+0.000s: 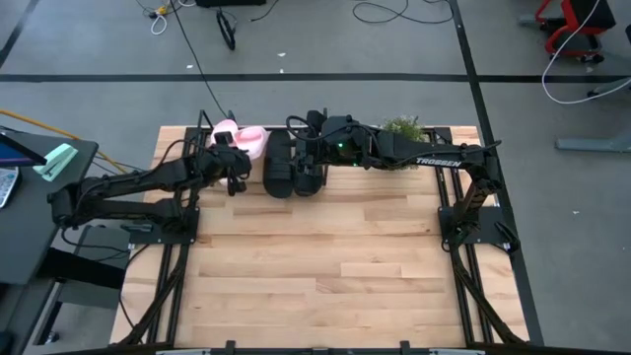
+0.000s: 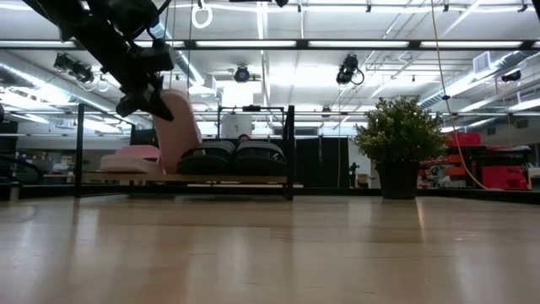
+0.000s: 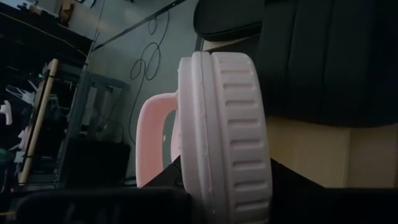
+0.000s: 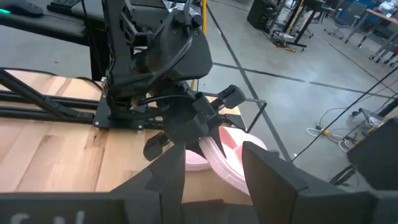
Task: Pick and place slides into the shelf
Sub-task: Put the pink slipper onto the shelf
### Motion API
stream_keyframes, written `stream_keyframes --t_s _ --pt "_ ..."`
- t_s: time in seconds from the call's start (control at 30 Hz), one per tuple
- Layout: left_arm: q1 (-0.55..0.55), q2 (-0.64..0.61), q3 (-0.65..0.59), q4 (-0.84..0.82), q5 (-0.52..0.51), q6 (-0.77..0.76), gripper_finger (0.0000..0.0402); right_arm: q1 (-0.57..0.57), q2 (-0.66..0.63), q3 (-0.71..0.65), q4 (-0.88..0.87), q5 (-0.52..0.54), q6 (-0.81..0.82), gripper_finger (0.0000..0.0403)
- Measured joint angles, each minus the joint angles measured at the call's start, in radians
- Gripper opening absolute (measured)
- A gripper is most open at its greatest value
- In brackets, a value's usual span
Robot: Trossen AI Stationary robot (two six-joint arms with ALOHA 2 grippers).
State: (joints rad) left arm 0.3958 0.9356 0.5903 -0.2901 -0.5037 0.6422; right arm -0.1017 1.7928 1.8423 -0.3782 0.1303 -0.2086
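My left gripper (image 2: 145, 95) is shut on one pale pink slide (image 2: 179, 127), which stands on end, tilted, over the shelf (image 2: 270, 180) at the table's far edge. The second pink slide (image 2: 131, 157) lies flat on the shelf's left part. Two black slides (image 2: 236, 157) lie side by side on the shelf to its right, also visible from above as black slides (image 1: 291, 166). My right gripper (image 4: 214, 177) is open and hovers above the black slides, with nothing between its fingers. My left gripper pinches the pink slide at its upper end (image 3: 231, 186), one finger on the ribbed sole side and one on the footbed side. It comes slanting down from the table's left. The slide hangs tilted below the fingers; whether its lower end (image 2: 181, 165) rests on the shelf, I cannot tell.
A small green potted plant (image 2: 401, 139) stands on the table right of the shelf, beside my right arm (image 1: 434, 158). The shelf's upright posts (image 2: 291, 152) rise at its ends. Bare wooden table (image 1: 325, 266) lies between the shelf and the near edge.
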Motion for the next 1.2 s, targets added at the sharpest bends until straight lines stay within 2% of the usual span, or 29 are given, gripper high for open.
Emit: stream_keyframes --t_s 0.33,0.57,0.8,1.2 --pt "0.051 0.000 0.000 0.002 0.040 0.071 0.0082 0.000 0.000 0.000 -0.014 0.000 0.008 0.0164" --pt "0.083 0.000 0.001 -0.020 0.104 0.076 0.0073 0.000 0.000 0.000 -0.021 0.000 0.008 0.0164" --pt "0.108 0.006 0.002 -0.073 0.187 0.018 0.0098 0.000 0.000 0.000 -0.029 0.000 0.008 0.0164" --pt "0.108 0.007 0.002 -0.114 0.288 -0.125 0.0105 0.000 0.000 0.000 -0.036 -0.011 0.017 0.0158"
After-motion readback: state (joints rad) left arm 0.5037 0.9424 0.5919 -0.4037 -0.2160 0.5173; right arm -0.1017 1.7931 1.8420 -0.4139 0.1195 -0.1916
